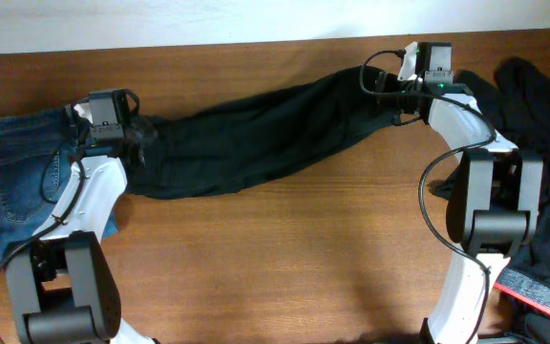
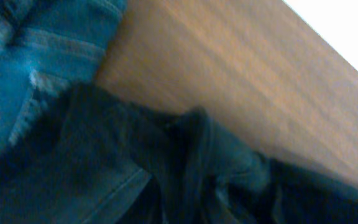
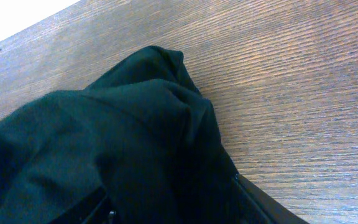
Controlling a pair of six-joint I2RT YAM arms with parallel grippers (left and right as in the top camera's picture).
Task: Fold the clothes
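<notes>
Trousers point(image 1: 256, 134) lay stretched left-right across the table point(image 1: 294, 248), left gripper point(image 1: 111, 129) at one end over the jeans point(image 1: 22, 182), right gripper point(image 1: 418, 81) at the other; left jaw state indiscernible, right jaws part open.

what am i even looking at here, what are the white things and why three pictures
The white things are two robot arms at a wooden table, each ending in a two-finger gripper. One picture comes from a camera fixed above the table; the other two come from small cameras on each wrist, so they show close-ups.

From above, a long pair of black trousers lies stretched across the table. The left gripper is at one end, the right gripper at the other, and each is right at the fabric, though the fingers are mostly hidden. Blue jeans lie at the left edge, and more dark clothing is piled on the right.
</notes>
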